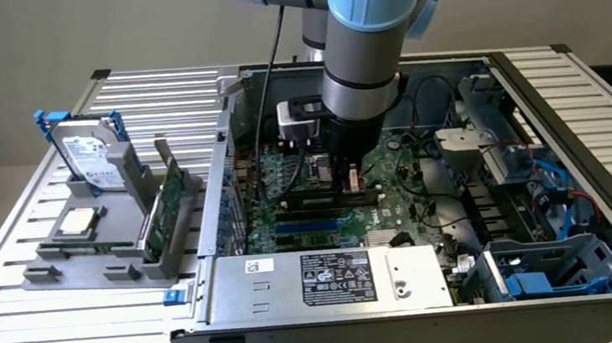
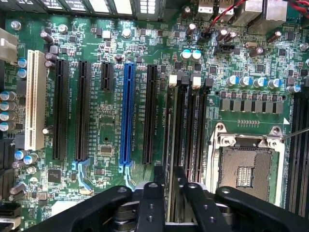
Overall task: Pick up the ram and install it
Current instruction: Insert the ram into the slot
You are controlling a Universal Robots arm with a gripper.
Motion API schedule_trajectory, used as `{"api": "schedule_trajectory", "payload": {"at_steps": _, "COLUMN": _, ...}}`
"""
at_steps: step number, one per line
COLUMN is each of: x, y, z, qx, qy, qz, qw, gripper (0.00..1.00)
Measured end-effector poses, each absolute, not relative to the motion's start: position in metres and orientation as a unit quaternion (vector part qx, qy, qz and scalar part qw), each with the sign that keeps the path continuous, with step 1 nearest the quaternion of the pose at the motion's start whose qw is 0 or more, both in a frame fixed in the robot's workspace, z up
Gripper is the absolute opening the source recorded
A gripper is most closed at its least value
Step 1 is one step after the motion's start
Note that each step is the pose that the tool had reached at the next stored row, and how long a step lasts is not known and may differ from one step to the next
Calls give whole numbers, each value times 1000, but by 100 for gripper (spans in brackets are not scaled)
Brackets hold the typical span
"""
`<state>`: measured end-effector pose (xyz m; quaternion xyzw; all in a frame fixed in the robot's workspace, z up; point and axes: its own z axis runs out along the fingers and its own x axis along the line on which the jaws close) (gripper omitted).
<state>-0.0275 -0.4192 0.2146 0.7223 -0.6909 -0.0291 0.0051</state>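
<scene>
A slatted aluminium tabletop [image 1: 29, 333] carries an open computer case [image 1: 412, 340], which lies on its side with the interior facing up. The blue-jointed arm [image 1: 364, 73] drops in from twelve o'clock in the exterior view and ends over the middle of the green motherboard [image 1: 410, 203]. A boxed power supply [image 1: 328, 279] sits at the board's six o'clock. Outside the case, toward nine o'clock, a grey holder [image 1: 69, 274] keeps a hard drive [image 1: 89, 154] and a wider green card [image 1: 169, 206] standing on edge.

In the wrist view the board shows several black expansion slots, one blue slot [image 2: 127, 113], a bank of black memory slots [image 2: 194, 130] and a bare processor socket [image 2: 246, 166] beside them.

The ram [image 2: 170, 145] appears to stand edge-up in the outermost memory slot, the one nearest the expansion slots, and shows as a thin pale strip. Whether its latches have closed cannot be told. Its long axis runs along the slot, roughly the nine-to-three line in the exterior view, and one end passes straight under the hand [image 2: 171, 189]. The hand hangs directly above it with its two black fingers [image 2: 150, 203] apart, one on each side of the stick. A gap shows on each side, so the stick looks free rather than pinched. Judged from this, the stick is in its slot.
</scene>
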Motion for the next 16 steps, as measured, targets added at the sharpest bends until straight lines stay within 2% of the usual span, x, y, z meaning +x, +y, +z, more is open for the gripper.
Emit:
{"api": "schedule_trajectory", "payload": {"at_steps": 3, "x": -28, "y": -419, "z": 216, "qx": 722, "qy": -691, "qz": -30, "qw": 6, "gripper": 33}}
{"api": "schedule_trajectory", "payload": {"at_steps": 4, "x": -28, "y": -418, "z": 218, "qx": 722, "qy": -691, "qz": -30, "qw": 6, "gripper": 40}}
{"api": "schedule_trajectory", "payload": {"at_steps": 16, "x": -30, "y": -418, "z": 241, "qx": 722, "qy": -691, "qz": -39, "qw": 7, "gripper": 38}}
